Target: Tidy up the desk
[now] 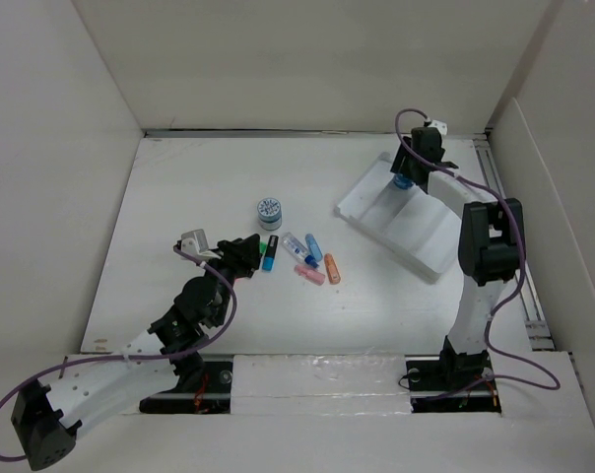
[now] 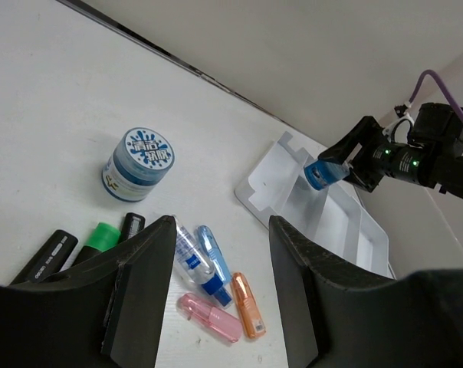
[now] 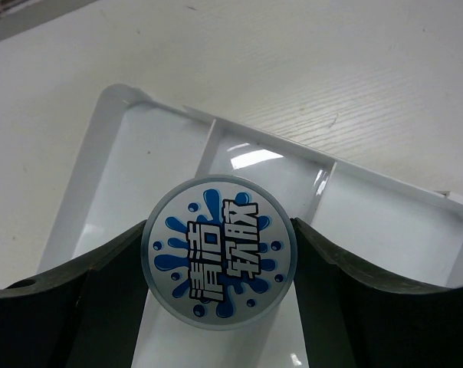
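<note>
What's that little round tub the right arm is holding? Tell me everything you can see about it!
The round tub is small and squat, plastic-looking, with blue sides and a silvery lid printed with blue splashes and bold characters. The right gripper pinches it by its sides. It hangs tilted over one end of the white tray, seemingly not touching it.

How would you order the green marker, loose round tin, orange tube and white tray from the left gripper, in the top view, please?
From the left gripper:
1. green marker, at its fingertips.
2. loose round tin, just beyond.
3. orange tube, to the right.
4. white tray, far right.
</note>
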